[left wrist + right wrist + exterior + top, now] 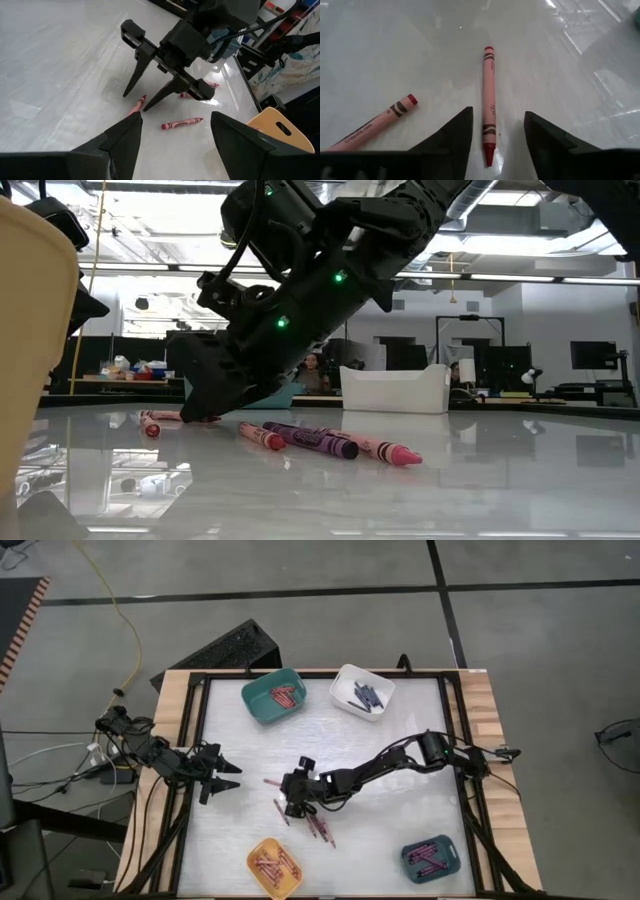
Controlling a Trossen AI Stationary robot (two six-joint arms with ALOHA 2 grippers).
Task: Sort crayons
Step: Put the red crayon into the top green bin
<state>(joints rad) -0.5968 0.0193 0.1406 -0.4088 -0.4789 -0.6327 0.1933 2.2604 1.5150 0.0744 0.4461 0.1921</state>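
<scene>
Your right gripper [492, 132] is sitting low at table center, fingers spread on either side of a red crayon [489, 102] lying flat, not pinching it. A pink crayon [372, 125] is lying just beside it, with more loose crayons [318, 827] nearby. Your left gripper [228, 776] is waiting at the table's left edge, fingers spread, holding nothing. Sorted crayons are sitting in the corner bins [274, 696].
</scene>
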